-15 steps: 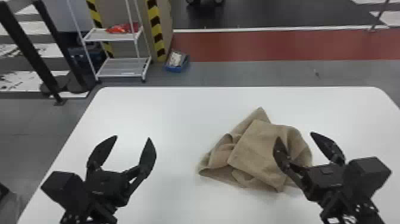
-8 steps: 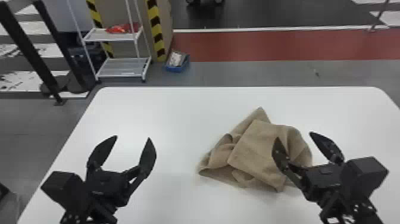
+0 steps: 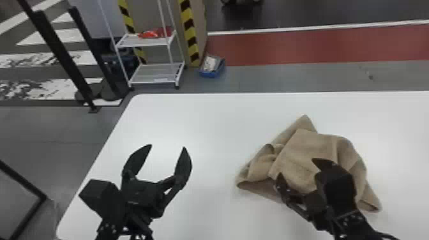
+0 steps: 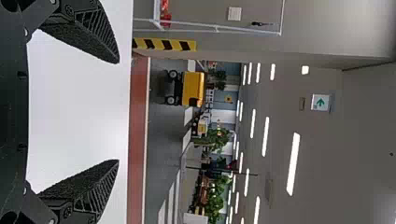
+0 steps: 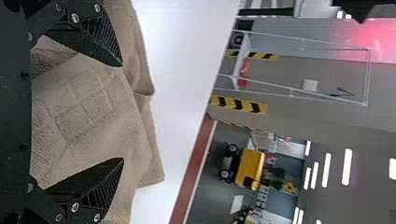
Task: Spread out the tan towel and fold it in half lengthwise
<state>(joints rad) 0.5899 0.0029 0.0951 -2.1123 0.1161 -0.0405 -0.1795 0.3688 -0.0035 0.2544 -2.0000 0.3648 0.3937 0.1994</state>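
The spread right gripper [image 3: 297, 166] has swung over the towel [image 3: 300, 148], probably to grasp. The left gripper [image 3: 167, 146] hangs, spread, near the surface's [image 3: 204, 118] left edge.

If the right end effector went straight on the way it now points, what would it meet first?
The right end effector would probably meet the tan towel first, as folds lie ahead of its open fingers in the head view; its height is unclear, so it might pass above.
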